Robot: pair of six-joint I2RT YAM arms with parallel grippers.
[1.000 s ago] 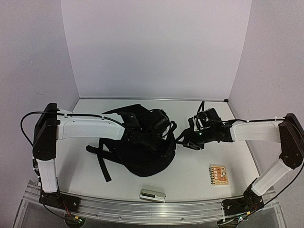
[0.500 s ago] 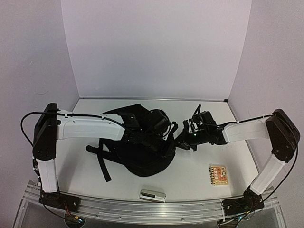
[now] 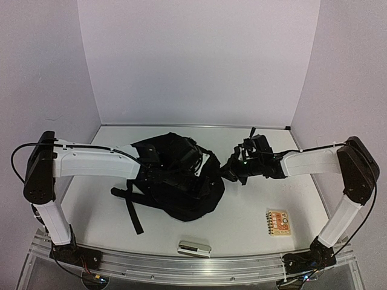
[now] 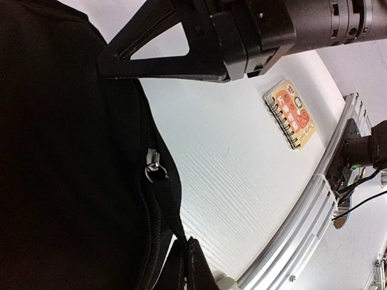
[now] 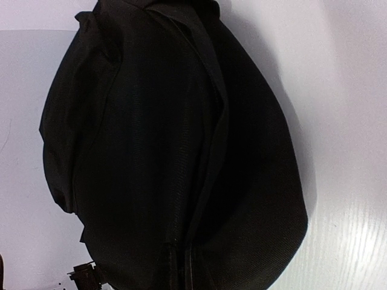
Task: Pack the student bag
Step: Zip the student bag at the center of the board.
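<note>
Right fingers point(image 4: 169, 67) advanced, apparently pinching one student bag point(image 3: 181, 193); left fingers point(image 4: 195, 272) closed; one notebook point(image 3: 279, 222).

Matt black woven cloth all over the bag point(image 3: 181, 190), fine rough weave, soft folds. Shiny metal zip pull point(image 4: 155, 172) on the bag's seam. Right of the bag, glossy card cover and wire spiral on the notebook point(image 3: 279, 222). Under the bag, smooth white worktop point(image 4: 242, 181), faint grain. Past the bag's near side, brushed-metal rail point(image 3: 139, 261).

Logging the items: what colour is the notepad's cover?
Cream with orange-red print; notepad clearest in left wrist view.
</note>
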